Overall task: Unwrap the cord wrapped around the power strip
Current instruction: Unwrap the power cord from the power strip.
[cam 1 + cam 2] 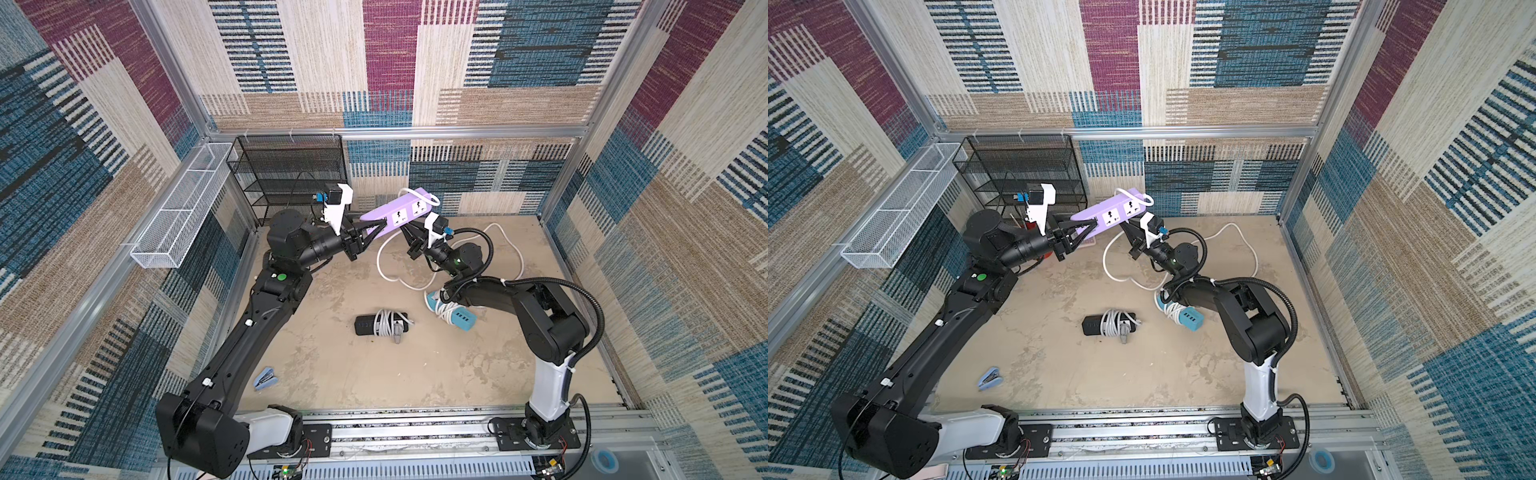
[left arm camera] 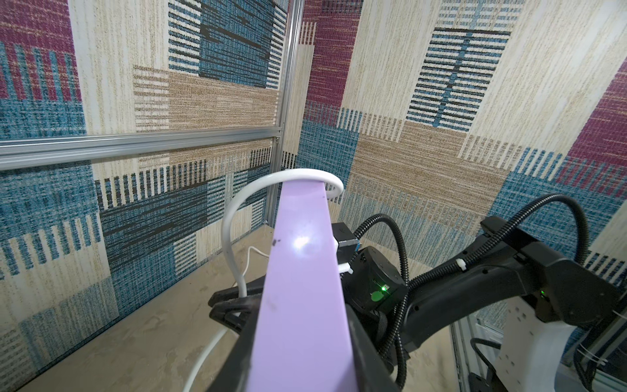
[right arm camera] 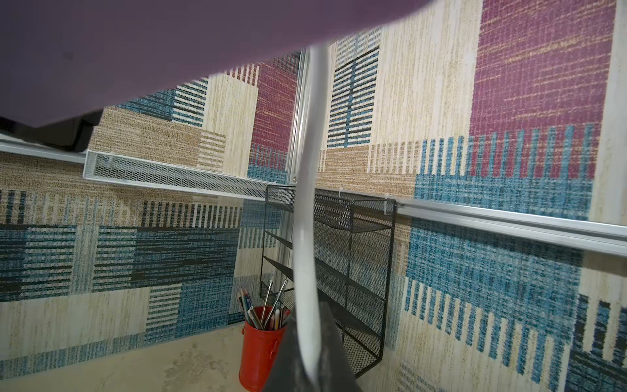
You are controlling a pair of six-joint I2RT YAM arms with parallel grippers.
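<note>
The purple power strip (image 1: 395, 212) is off the surface (image 1: 332, 374), tilted up toward the back wall. Your left hand (image 1: 386, 226) is clamped on its lower end. The white cord (image 1: 379, 259) hooks over the strip's far tip, and the rest lies in loose loops on the surface below. Your right hand (image 1: 407, 230) sits just under the strip, pinched shut on the cord; the right wrist view shows the cord running straight between its fingers.

The risk is that last turn. If you pull along the strip rather than off its tip, the loop will likely cinch tighter. You hold the strip by one end only, so a hard tug could twist it out of the left hand.

The slack runs under your right arm and near the teal power strip (image 1: 453, 316), so it may snag there. The black power strip (image 1: 382, 324), also wrapped, lies mid-surface, well apart. Behind your left hand stand a black mesh shelf (image 1: 291, 174) and a red pencil cup (image 3: 259, 346), so mind the backswing. A blue stapler (image 1: 266, 379) lies at the near left, out of the way.
</note>
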